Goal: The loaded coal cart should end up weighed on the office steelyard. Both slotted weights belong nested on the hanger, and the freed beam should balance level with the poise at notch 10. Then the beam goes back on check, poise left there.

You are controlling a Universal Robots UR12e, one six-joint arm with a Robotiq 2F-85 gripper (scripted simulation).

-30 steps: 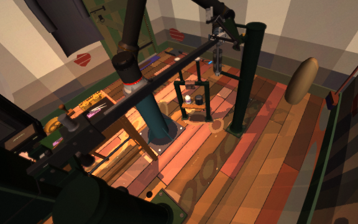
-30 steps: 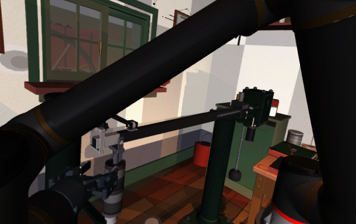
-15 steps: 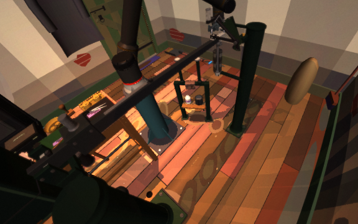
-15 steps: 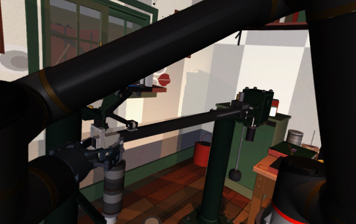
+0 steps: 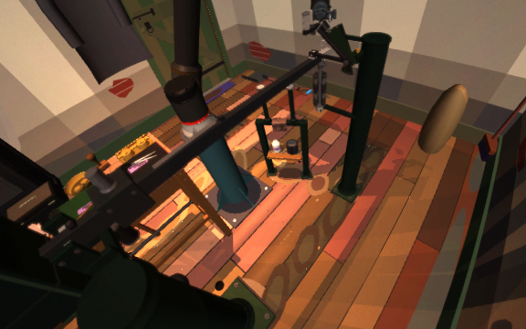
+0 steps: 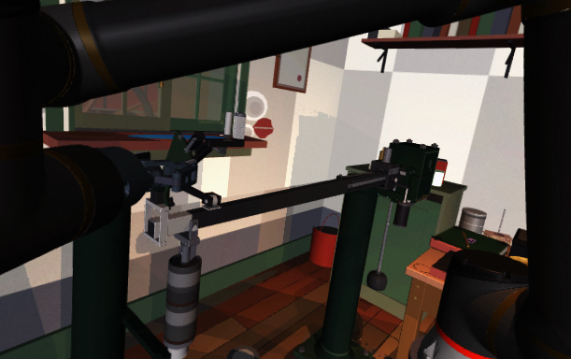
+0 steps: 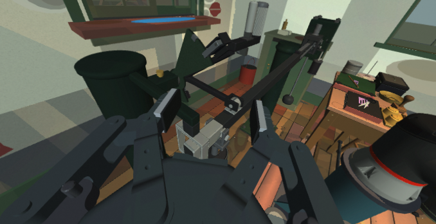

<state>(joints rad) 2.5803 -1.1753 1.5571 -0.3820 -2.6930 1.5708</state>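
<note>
The coal cart is out of sight, and my own arm hides much of the second side camera's picture. The steelyard's long dark beam [image 6: 289, 198] runs from the green housing [image 6: 412, 170] to a grey end bracket [image 7: 201, 139]. A stack of slotted weights on the hanger [image 6: 181, 292] hangs below that bracket. The poise [image 6: 401, 214] sits near the housing end. A check lever with a pale grey handle [image 7: 257, 18] slants over the beam's end beside a dark green post [image 7: 111, 81]. My gripper [image 7: 212, 115] is open and empty, just short of the bracket.
The green post [image 5: 363, 114] stands close beside my fingers. A wooden desk [image 7: 357, 110] with a ledger and brass items is on the right, a red bucket [image 7: 249, 73] by the far wall. My arm's base [image 5: 226, 173] rises from the plank floor.
</note>
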